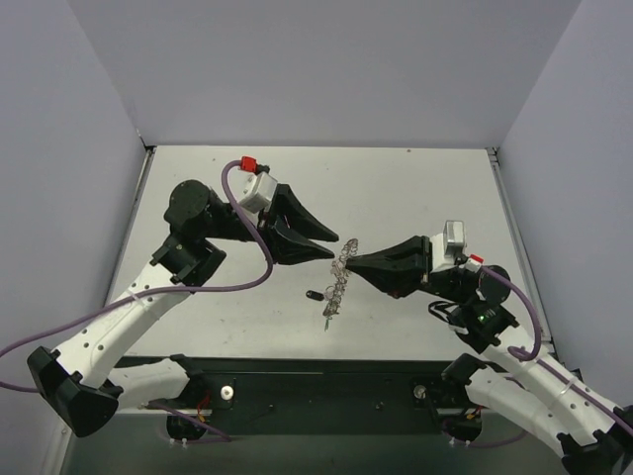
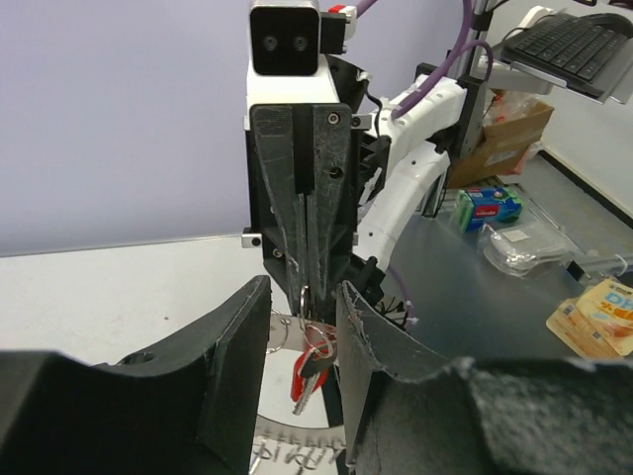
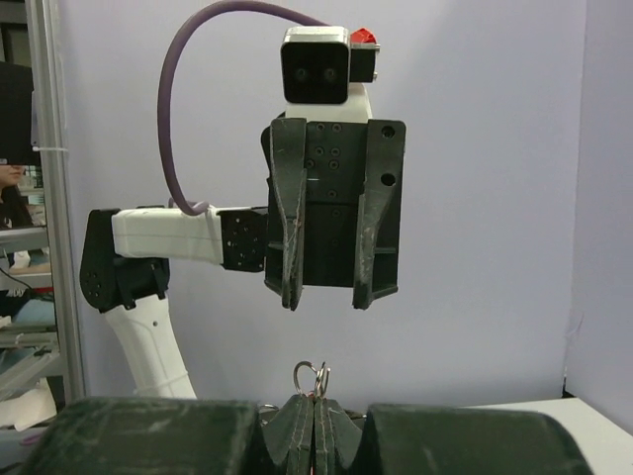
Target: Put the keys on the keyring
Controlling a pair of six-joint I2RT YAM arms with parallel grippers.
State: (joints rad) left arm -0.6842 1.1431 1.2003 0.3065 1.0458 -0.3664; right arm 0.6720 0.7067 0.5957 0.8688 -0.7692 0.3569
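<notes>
Ring held up by my right arm, left arm poised opposite, threading not finished.

My right gripper (image 3: 315, 404) is clenched on the thin wire of the keyring (image 3: 311, 376), holding it up above the table (image 1: 415, 188) between the two arms. A string of keys (image 1: 329, 309) and small silver pieces dangles from the keyring towards the table, so I judge part of the job done. From the left wrist I can make out a red head and a dark head in that bunch. My left gripper (image 3: 326, 300) faces the ring with its jaws parted and nothing between them. A small dark piece (image 1: 315, 294) lies on the table just beside the hanging bunch. It may be a loose key waiting to go on, but I cannot tell for sure.
</notes>
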